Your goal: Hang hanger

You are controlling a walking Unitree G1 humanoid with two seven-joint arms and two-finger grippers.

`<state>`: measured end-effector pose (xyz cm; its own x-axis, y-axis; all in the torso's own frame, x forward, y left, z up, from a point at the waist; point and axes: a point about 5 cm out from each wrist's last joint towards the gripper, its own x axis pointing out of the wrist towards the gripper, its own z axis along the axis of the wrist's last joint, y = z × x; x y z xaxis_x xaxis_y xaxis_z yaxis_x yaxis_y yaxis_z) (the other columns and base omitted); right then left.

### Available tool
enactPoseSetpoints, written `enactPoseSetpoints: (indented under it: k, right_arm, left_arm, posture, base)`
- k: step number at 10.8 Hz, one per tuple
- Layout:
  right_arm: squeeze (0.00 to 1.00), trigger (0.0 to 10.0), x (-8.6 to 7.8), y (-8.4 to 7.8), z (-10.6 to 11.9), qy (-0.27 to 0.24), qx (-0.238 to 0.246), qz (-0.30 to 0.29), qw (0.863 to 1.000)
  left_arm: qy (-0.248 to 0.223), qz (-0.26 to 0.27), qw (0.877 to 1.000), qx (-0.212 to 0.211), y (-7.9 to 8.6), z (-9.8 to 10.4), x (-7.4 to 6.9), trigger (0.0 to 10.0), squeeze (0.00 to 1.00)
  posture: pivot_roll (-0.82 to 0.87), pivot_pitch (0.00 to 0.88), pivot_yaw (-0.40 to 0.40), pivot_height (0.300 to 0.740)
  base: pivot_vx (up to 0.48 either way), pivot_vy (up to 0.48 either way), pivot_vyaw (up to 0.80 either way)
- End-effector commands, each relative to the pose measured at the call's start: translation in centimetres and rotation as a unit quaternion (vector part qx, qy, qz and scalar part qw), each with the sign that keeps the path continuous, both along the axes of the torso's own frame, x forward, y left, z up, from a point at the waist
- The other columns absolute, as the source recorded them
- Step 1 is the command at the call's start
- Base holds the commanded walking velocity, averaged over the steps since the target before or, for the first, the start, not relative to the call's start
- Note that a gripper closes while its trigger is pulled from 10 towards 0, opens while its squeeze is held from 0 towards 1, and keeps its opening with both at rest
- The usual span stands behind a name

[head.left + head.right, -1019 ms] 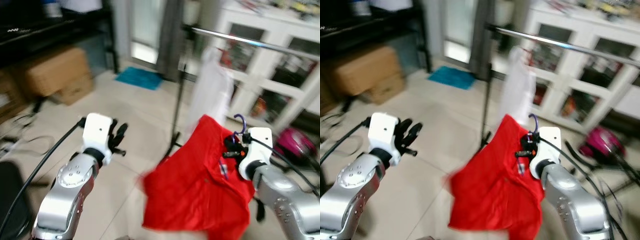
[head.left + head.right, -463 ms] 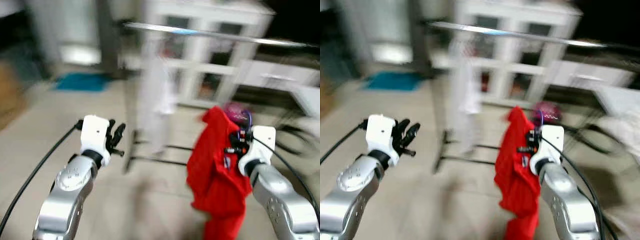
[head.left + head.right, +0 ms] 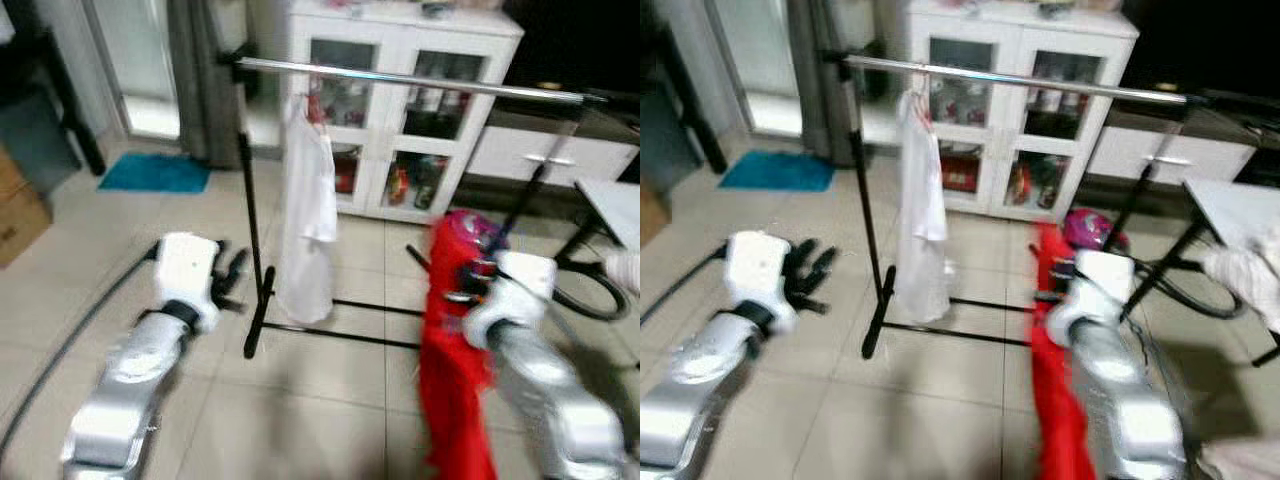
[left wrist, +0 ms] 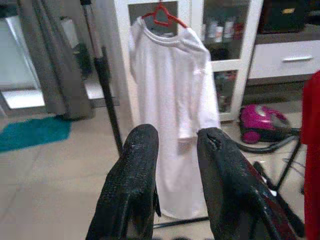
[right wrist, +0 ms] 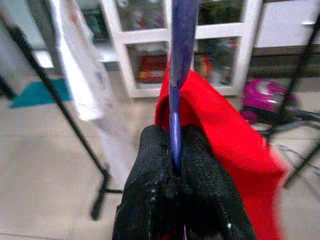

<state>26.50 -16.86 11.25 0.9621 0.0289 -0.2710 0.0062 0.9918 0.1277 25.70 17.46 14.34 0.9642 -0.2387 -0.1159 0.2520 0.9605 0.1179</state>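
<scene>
Right claw clamps purple hanger bearing red shirt; left claw parted, empty.

View has swung to face the clothes rail squarely. Red shirt, spread wide 1.0 s ago, now hangs in a narrow column from the right end effector, closer to the rail.

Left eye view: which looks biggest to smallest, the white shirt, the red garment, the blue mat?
1. Red garment, though nearness to the camera inflates it.
2. White shirt, close in apparent size, so unsure.
3. Blue mat, clearly smallest.
</scene>
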Motion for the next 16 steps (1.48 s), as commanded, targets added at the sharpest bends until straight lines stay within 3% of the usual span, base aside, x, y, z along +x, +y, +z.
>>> enactPoseSetpoints:
  k: [1,6,8,16]
  right_arm:
    - [0.00,10.0,0.1,-1.1,0.8,-0.025,-0.012,-0.023,0.999]
    - [0.00,10.0,0.5,-0.1,1.3,-0.047,-0.021,0.013,0.999]
    - [0.00,10.0,0.7,-0.1,1.4,-0.049,-0.022,0.016,0.998]
    - [0.00,10.0,1.4,-0.6,2.4,-0.070,-0.053,0.031,0.996]
  left_arm:
    - [0.002,-0.017,1.000,-0.004,-0.8,0.0,0.1,10.0,0.00]
    - [0.003,-0.037,0.999,-0.007,-1.1,0.0,0.1,10.0,0.00]
    - [0.001,-0.042,0.999,-0.005,-1.1,0.1,0.0,10.0,0.00]
    - [-0.001,-0.081,0.997,0.020,-1.7,0.5,-0.1,10.0,0.00]
  posture:
    - [-0.01,0.000,-0.035,0.740]
    - [-0.01,0.000,-0.035,0.740]
    - [0.00,0.000,-0.035,0.740]
    - [0.01,0.000,-0.030,0.740]
  base:
    - [0.390,0.000,0.00]
    - [0.389,0.000,0.00]
    - [0.390,0.000,-0.80]
    - [0.385,0.000,0.00]
